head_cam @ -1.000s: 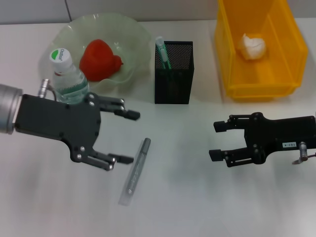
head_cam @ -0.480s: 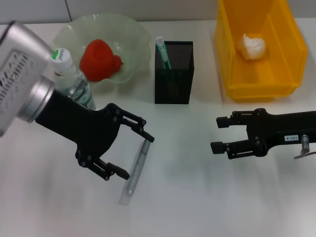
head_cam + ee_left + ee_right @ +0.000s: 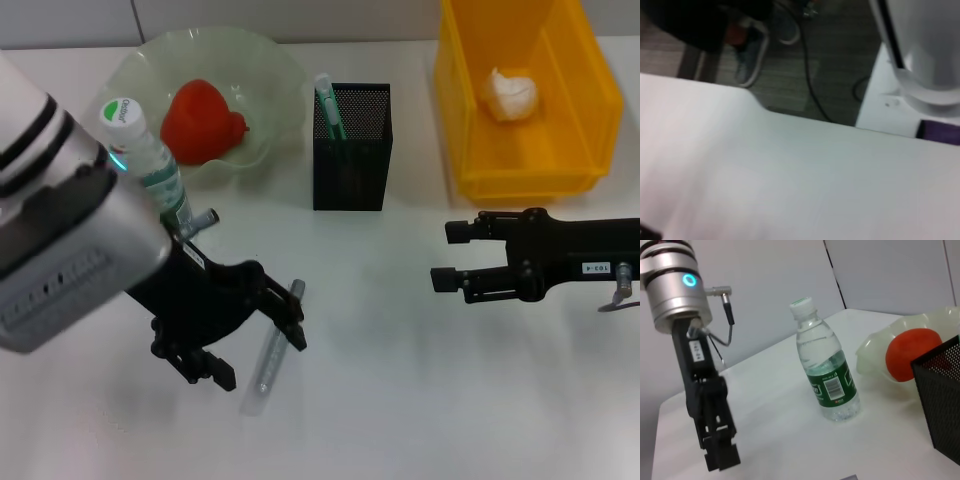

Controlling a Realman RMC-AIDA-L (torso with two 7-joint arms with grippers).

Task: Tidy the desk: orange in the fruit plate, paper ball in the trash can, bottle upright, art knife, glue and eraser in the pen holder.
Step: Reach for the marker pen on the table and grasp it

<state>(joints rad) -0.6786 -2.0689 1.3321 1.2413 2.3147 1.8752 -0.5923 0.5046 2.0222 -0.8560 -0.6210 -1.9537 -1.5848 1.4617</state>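
We see the left end effector (image 3: 255,348) low over the desk (image 3: 400,400), its fingers spread apart on either side of the glue (image 3: 274,340), which lies flat on the desk, though we cannot tell whether they touch it. The right end effector (image 3: 445,257) hovers to the right with fingers apart, holding nothing. The bottle (image 3: 148,165) stands upright by the plate (image 3: 270,70) holding the orange (image 3: 203,120), the knife (image 3: 329,108) sits in the holder (image 3: 352,150), and the paper ball (image 3: 510,93) lies in the can (image 3: 590,120).
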